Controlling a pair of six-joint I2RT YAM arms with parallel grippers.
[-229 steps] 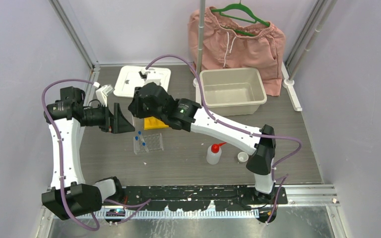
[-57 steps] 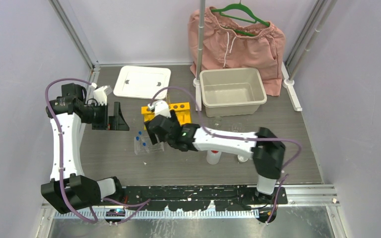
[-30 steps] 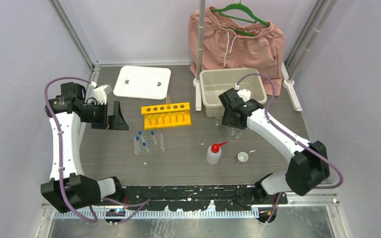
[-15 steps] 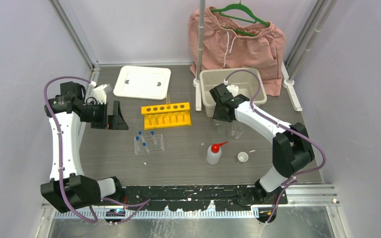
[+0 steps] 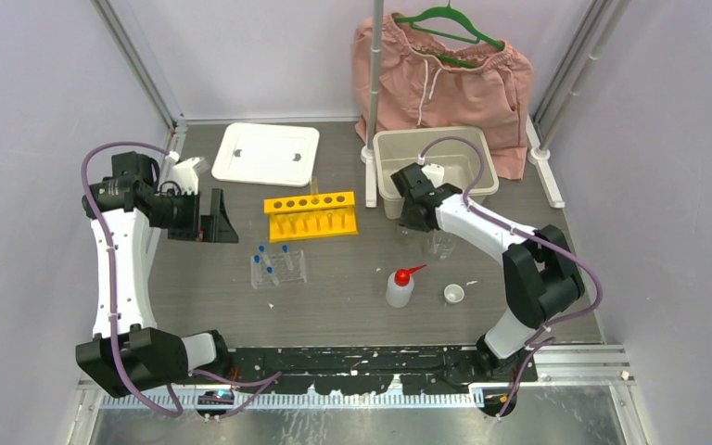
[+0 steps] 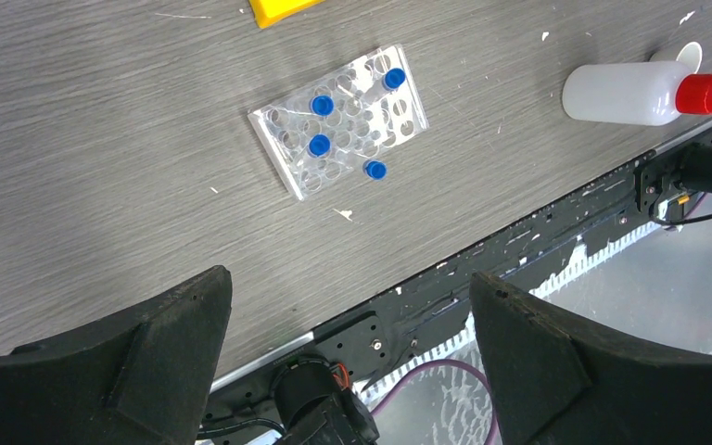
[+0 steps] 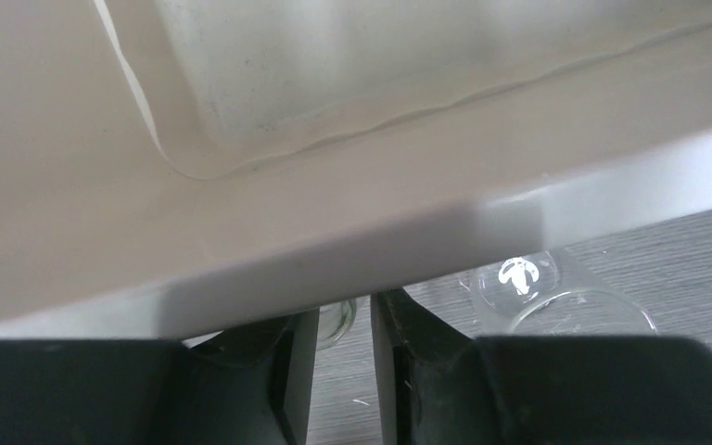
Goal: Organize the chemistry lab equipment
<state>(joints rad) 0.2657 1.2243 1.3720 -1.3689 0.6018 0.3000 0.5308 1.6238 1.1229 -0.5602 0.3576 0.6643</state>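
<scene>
A yellow rack (image 5: 312,215) stands mid-table. In front of it is a clear rack (image 5: 276,267) holding blue-capped tubes, also in the left wrist view (image 6: 338,120). A white squeeze bottle with a red nozzle (image 5: 400,287) and a tiny white cup (image 5: 453,294) stand front right. Two small glass beakers (image 5: 440,244) sit by the tub's front wall. My right gripper (image 5: 410,218) is low under the tub rim. Its jaws stand a narrow gap apart, with the smaller beaker (image 7: 338,320) at the tips. My left gripper (image 5: 215,222) is open, empty and raised at the left.
A beige tub (image 5: 482,190) stands at the back right, and its rim (image 7: 241,250) hides my right fingertips. Its white lid (image 5: 266,153) lies at the back left. Pink shorts on a green hanger (image 5: 445,74) hang behind, beside a metal pole (image 5: 372,93).
My right arm has swung from the clear rack across to the beakers at the tub's front wall, then edged slightly left. The left arm has shifted slightly left and turned.
</scene>
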